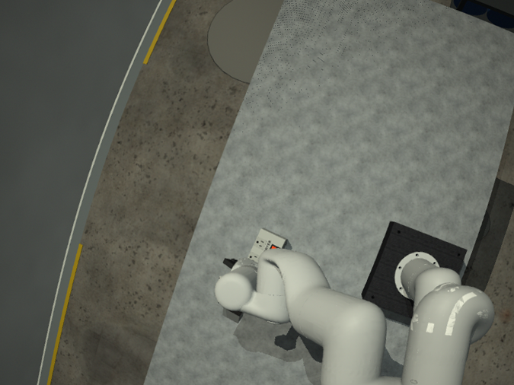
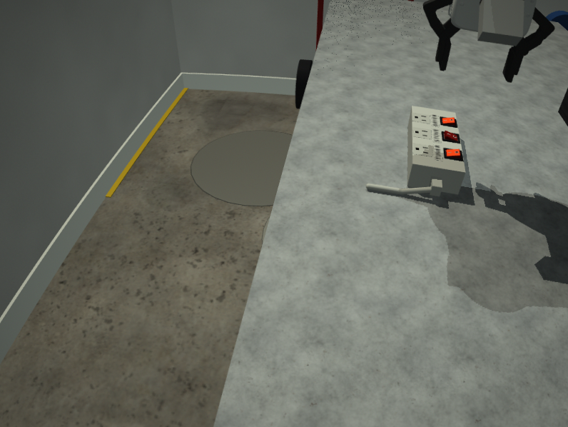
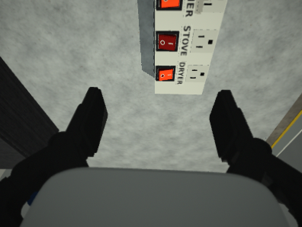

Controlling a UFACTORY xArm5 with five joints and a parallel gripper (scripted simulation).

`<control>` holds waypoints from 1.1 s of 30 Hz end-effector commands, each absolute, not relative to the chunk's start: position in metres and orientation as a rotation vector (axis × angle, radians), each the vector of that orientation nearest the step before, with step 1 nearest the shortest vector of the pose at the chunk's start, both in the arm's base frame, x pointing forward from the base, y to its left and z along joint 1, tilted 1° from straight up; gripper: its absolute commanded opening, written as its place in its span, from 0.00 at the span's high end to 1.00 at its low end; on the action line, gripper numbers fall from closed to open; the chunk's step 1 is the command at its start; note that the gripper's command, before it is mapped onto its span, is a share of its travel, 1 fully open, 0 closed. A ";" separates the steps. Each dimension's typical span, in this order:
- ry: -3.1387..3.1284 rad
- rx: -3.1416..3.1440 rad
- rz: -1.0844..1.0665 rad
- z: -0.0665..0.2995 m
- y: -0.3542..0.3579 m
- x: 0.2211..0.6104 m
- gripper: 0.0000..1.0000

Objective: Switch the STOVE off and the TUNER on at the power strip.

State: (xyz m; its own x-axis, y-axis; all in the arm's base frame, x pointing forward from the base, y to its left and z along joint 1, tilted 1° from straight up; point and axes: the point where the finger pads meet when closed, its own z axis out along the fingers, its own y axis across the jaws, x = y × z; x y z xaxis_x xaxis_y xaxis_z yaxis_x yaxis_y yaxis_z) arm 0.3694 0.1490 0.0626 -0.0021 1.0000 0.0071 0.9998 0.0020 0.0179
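Your gripper (image 3: pixel 160 122) is spread fully wide with nothing between its black fingers, hanging above the table (image 2: pixel 349 285) and touching nothing. Just beyond the fingertips lies the power strip (image 2: pixel 435 149), flat and right way up, its short cord (image 2: pixel 397 189) pointing away. On it you see the STOVE switch (image 3: pixel 167 41) dark red, the DRYER switch (image 3: pixel 165 73) glowing bright, and the TUNER switch (image 2: pixel 452 153) bright too.
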 end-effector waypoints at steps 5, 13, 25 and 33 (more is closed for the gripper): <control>2.218 2.214 0.028 0.099 0.148 0.369 0.00; 2.218 2.214 0.028 0.103 0.148 0.368 0.00; 2.218 2.214 0.028 0.103 0.148 0.368 0.00; 2.218 2.214 0.028 0.103 0.148 0.368 0.00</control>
